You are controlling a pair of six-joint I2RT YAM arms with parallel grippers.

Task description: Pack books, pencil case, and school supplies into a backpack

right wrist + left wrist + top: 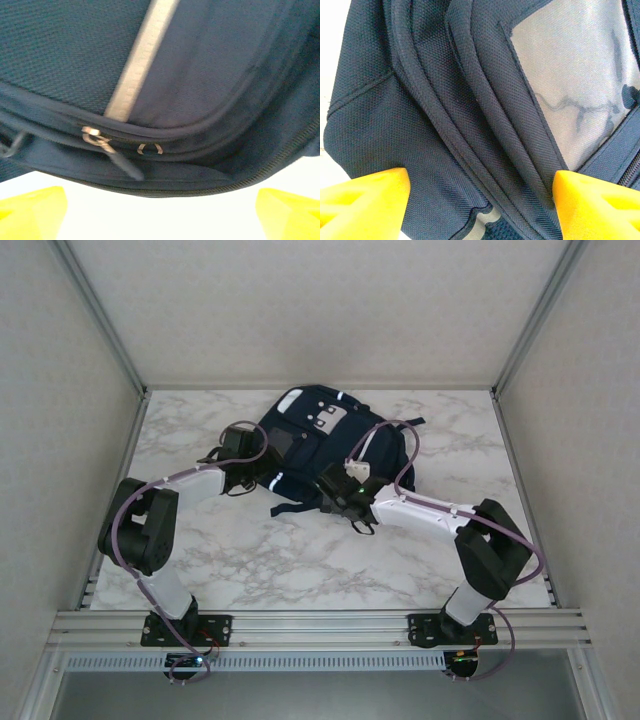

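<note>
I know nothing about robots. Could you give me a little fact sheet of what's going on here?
Surface: marble table
Object: navy backpack, lying on the table
Left gripper: open, fingers apart over seams on the backpack's left side
Right gripper: open, facing a zipper pull at the backpack's near edge
</note>
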